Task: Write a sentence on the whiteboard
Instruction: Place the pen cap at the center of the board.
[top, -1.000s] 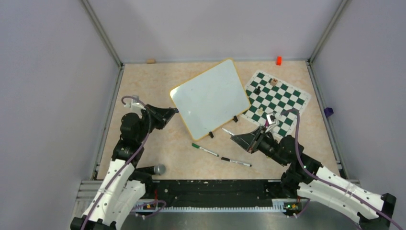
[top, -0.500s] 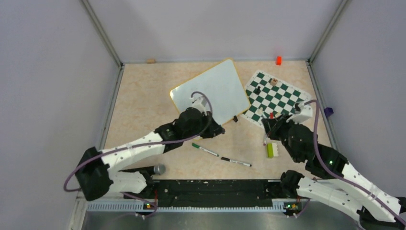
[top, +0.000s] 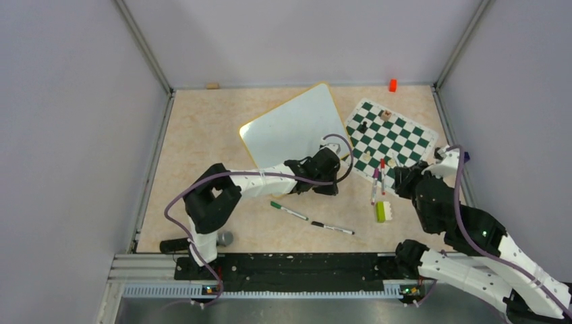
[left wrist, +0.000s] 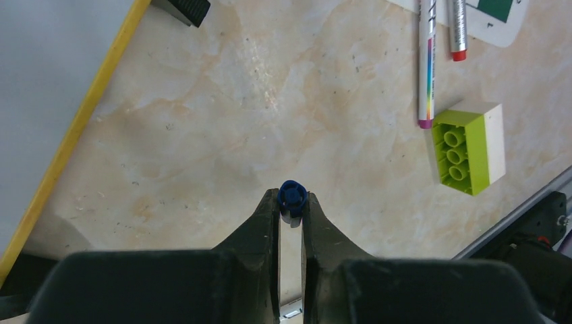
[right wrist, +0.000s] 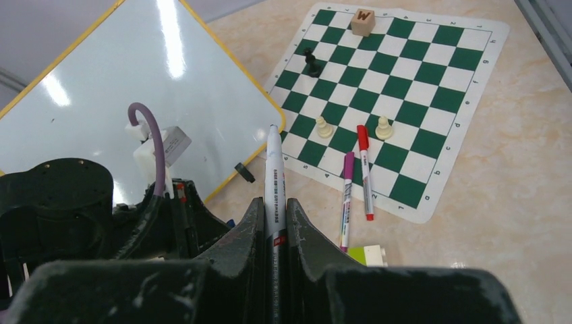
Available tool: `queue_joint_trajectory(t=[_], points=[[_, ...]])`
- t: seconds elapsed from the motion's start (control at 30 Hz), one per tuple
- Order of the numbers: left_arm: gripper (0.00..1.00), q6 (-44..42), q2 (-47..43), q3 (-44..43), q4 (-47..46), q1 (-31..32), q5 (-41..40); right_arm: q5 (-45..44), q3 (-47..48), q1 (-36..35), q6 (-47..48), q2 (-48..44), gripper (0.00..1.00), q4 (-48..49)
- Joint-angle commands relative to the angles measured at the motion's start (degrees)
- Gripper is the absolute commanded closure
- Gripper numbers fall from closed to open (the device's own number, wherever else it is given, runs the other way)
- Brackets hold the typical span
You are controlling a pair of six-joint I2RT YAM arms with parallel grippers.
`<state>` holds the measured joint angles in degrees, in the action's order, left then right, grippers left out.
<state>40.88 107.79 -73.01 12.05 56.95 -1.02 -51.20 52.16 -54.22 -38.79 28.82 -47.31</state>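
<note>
Right gripper [right wrist: 273, 206] clamps a white marker [right wrist: 273, 162] pointing away, tip near the whiteboard [right wrist: 135, 81] corner. A red pen [right wrist: 365, 172] and purple pen [right wrist: 347, 199] lie across the chessboard [right wrist: 432, 88] edge.

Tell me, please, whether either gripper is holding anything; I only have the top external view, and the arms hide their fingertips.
Observer: Yes. The left wrist view shows the left gripper shut on a small blue cap, seen end-on.
Operator: Thank you. And the right one?
Observer: The right gripper is shut on a white marker that sticks out well past its fingers.
Operator: Can you read the wooden block on the chessboard?
Observer: In the right wrist view, the wooden block on the chessboard bears a W.
</note>
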Motion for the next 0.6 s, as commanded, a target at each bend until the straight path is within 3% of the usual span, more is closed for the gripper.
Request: queue_joint_trajectory(t=[0.0,0.17,0.23,0.27,0.3,0.33,0.43,0.57], points=[[1.0,-2.3,0.4,-2.4,1.0,0.3,-0.5,-0.5,-0.3,0.2,-0.2,-2.6,1.0,-1.8],[1.0,-3.2,2.6,-4.2,3.6,0.3,-0.3,-0.3,-1.7,0.1,-0.2,-3.4,1.0,-1.8],[0.94,-4.0,2.8,-4.8,4.7,0.6,-0.3,0.2,-1.8,0.2,-0.4,-3.3,1.0,-1.8],[0.8,-4.4,2.5,-4.7,5.0,0.7,-0.3,0.5,-1.9,0.2,-0.4,-3.3,1.0,-1.8],[0.58,-5.0,2.1,-4.5,5.0,0.9,-0.3,0.7,-1.9,0.2,-0.4,-3.2,1.0,-1.8],[0.43,-5.3,1.4,-4.2,5.0,1.0,-0.9,0.9,-1.9,0.2,-0.5,-3.1,1.0,-1.8],[0.12,-6.1,-1.5,-2.6,3.3,1.1,-0.5,1.1,-1.9,0.2,-0.5,-2.9,1.0,-1.8],[0.06,-6.4,-6.3,-0.7,2.2,1.0,-0.1,1.9,-2.0,0.1,-0.3,-2.8,1.0,-1.8]])
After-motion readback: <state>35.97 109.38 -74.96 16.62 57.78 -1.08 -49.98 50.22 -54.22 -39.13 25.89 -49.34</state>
